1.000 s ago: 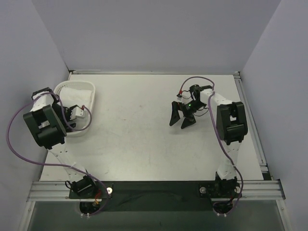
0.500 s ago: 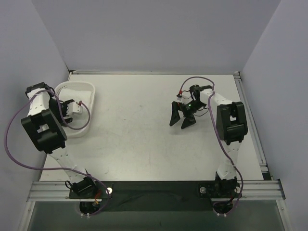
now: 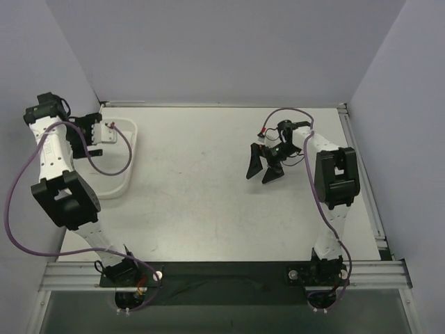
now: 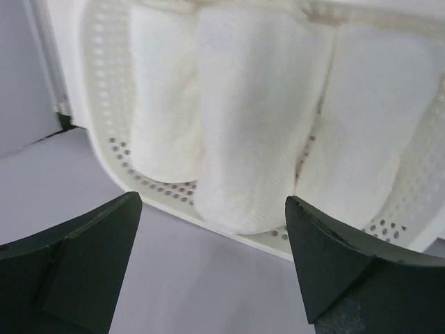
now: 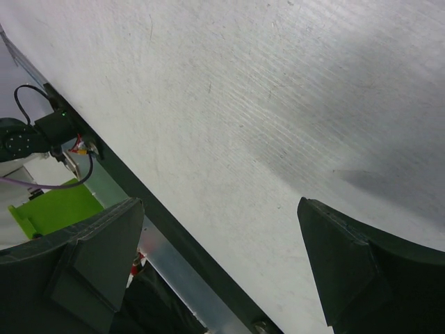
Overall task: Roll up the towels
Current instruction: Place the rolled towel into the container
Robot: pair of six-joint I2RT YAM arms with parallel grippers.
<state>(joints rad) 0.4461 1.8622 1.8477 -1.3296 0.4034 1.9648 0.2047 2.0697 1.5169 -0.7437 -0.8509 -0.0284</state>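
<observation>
Rolled towels point(image 4: 243, 125) in the basket point(image 4: 104, 142) just beyond the left claw point(image 4: 212, 209), wide open and empty (right claw point(image 5: 221, 205) likewise)

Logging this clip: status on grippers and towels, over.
Left gripper open, empty, facing basket. Right gripper open, empty, over table. Towels: three rolls side by side in basket. Nothing blocking.

left hand point(image 4: 212, 209): jaws spread wide, held high at far left | right hand point(image 3: 263, 170): jaws spread wide, angled downward
</observation>
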